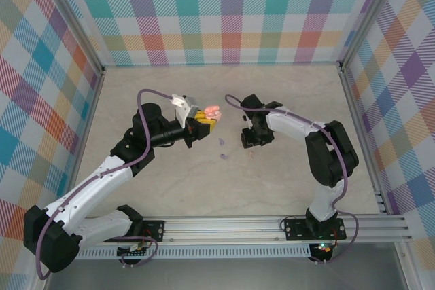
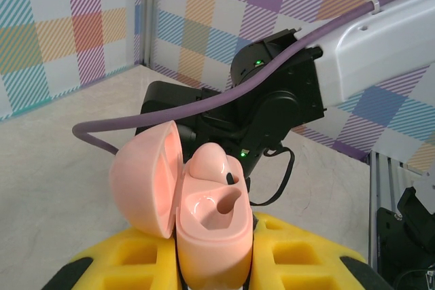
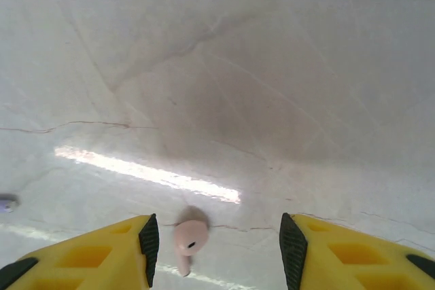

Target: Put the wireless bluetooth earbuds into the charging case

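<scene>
Judging by the open pink charging case (image 2: 211, 236) clamped in the left gripper (image 2: 214, 266), one pink earbud (image 2: 207, 161) appears seated, while the second earbud (image 3: 190, 238) is yet to be picked from the table (image 3: 272, 66), bracketed by the open jaws of the right gripper (image 3: 216, 239).

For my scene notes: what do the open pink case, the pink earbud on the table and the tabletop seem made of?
The pink case: probably moulded plastic, smooth satin finish, soft highlights on its rounded lid. The pink earbud: likely similar smooth plastic, faint sheen. The tabletop: marble-look with thin veins, glossy enough to mirror a light streak; stone or laminate, hard to tell.
</scene>
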{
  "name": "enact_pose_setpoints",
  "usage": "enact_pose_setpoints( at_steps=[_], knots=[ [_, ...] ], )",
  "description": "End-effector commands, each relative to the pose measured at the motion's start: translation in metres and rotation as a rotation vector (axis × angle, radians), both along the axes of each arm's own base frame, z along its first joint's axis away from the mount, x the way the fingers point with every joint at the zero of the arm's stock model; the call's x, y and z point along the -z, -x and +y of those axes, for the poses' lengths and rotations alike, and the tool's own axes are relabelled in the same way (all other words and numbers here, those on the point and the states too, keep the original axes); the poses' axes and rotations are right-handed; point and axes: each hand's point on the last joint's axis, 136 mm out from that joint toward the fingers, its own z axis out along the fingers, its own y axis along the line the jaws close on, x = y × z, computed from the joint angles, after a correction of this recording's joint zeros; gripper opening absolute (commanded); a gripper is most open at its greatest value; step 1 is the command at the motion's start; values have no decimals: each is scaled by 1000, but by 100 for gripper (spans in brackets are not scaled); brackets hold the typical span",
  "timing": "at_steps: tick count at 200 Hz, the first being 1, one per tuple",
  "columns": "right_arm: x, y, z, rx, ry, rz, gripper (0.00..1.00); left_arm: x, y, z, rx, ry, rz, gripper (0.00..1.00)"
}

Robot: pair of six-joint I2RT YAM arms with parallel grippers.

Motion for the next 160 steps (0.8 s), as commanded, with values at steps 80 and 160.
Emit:
enact_pose_setpoints(
  at_steps=[80,160],
  knots=[
    [19,22,6,25,-44,123,48,-6,6,-2,19,16,-6,17],
    [31,28,5,18,-25,180,46,-4,5,-2,18,16,-2,17]
  ],
)
